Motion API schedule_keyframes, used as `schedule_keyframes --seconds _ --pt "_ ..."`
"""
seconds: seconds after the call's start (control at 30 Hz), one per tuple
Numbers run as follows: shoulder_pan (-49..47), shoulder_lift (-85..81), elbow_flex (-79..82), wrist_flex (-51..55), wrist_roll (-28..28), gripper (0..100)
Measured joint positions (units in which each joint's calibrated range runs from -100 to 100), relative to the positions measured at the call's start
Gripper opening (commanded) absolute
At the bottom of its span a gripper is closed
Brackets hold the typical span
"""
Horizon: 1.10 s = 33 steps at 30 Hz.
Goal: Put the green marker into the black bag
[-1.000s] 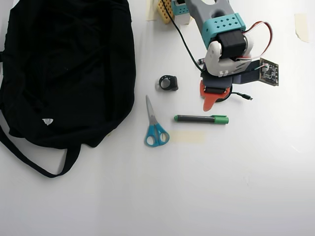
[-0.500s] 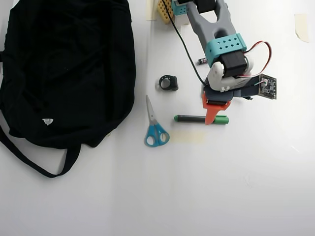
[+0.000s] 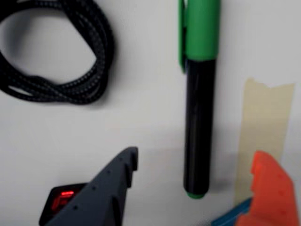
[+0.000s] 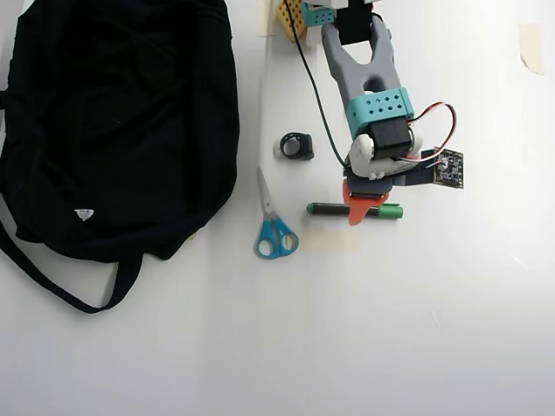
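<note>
My gripper (image 3: 195, 188) hangs spread wide over the green marker (image 3: 199, 101), dark finger (image 3: 110, 188) on one side of the barrel, orange finger (image 3: 268, 193) on the other, neither touching it. The wrist view shows that gap, plus a coiled black cable (image 3: 61, 61) left of the marker and a strip of tan tape (image 3: 261, 122) just right of it. From overhead, the gripper (image 4: 357, 206) covers the middle of the marker (image 4: 328, 209), which lies flat on the white table (image 4: 390, 329). That view takes in the blue-handled scissors (image 4: 272, 227) left of the marker and the black bag (image 4: 113, 121) well beyond them, its top cut off by the frame.
</note>
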Motion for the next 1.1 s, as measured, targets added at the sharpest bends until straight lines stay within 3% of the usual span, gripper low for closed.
schedule_keyframes --seconds 0.63,0.83,1.1 --pt "0.81 8.80 -8.57 -0.86 2.20 32" --pt "0.88 10.05 -10.22 -0.86 2.25 41" --pt "0.81 12.45 -10.38 -0.86 2.54 36"
